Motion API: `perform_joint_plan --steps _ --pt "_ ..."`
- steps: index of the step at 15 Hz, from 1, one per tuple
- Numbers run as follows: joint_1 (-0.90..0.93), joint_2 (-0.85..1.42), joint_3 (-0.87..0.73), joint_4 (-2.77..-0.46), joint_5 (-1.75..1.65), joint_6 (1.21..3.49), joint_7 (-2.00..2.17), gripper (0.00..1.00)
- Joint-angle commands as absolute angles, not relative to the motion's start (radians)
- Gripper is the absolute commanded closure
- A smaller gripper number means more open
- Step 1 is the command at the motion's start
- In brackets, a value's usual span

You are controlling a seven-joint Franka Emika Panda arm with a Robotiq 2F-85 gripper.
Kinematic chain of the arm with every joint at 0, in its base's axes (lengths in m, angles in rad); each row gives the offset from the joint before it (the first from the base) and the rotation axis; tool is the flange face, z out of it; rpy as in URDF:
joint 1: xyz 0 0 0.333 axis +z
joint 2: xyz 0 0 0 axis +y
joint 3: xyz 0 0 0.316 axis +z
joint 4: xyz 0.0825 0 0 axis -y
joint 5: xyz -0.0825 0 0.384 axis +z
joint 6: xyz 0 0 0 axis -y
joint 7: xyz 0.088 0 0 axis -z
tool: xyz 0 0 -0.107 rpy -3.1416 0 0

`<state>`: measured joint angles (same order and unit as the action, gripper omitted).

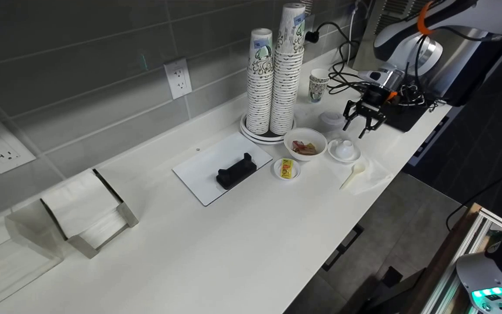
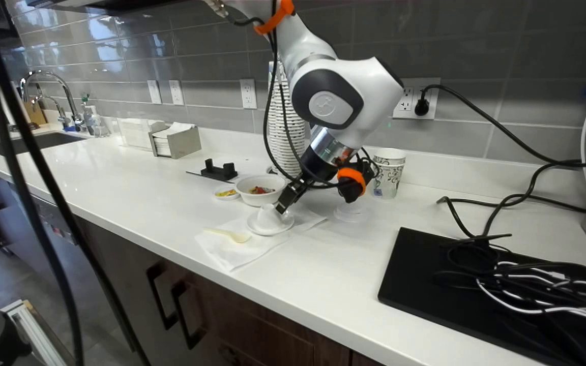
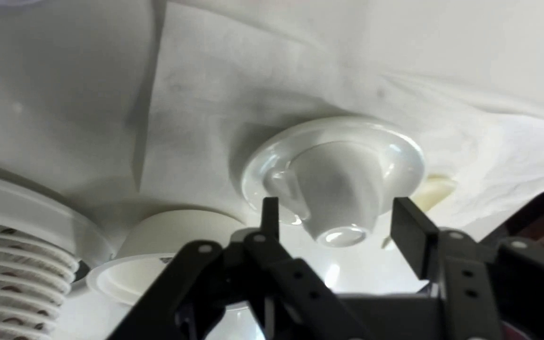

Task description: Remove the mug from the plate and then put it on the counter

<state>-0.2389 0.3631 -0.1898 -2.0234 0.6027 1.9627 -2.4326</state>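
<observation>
Upside down on the plate (image 3: 402, 156), the white mug (image 3: 340, 189) rests with its base facing up and its handle to one side. Both exterior views show the mug (image 1: 344, 149) on the plate (image 2: 284, 226), which lies on a napkin on the counter (image 1: 233, 244). My gripper (image 3: 333, 208) is open, with a wide gap between its fingers and nothing held. From the wrist, the fingers appear to either side of the mug. In an exterior view the gripper (image 1: 352, 133) hangs above and apart from the mug, tilted towards it.
Close beside the plate stand a bowl of packets (image 1: 316, 138), a small dish (image 1: 294, 175) and a clear lidded container (image 1: 332, 120). A pale spoon (image 1: 352, 175) lies on the napkin (image 2: 252, 252). Tall cup stacks (image 1: 259, 96) rise behind, and a black slab with cables (image 2: 415, 274) lies nearby.
</observation>
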Motion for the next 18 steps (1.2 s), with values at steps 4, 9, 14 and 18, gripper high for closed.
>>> perform_joint_plan --steps 4,9,14,18 --pt "-0.278 0.345 -0.155 -1.981 0.441 1.796 -2.457 0.10" --pt "-0.279 0.342 -0.152 -1.971 0.422 1.775 -2.471 0.00" --pt "-0.270 0.415 -0.130 -1.834 0.241 1.747 -2.606 0.00" --pt "-0.279 0.463 -0.094 -1.747 0.198 1.766 -2.759 0.00"
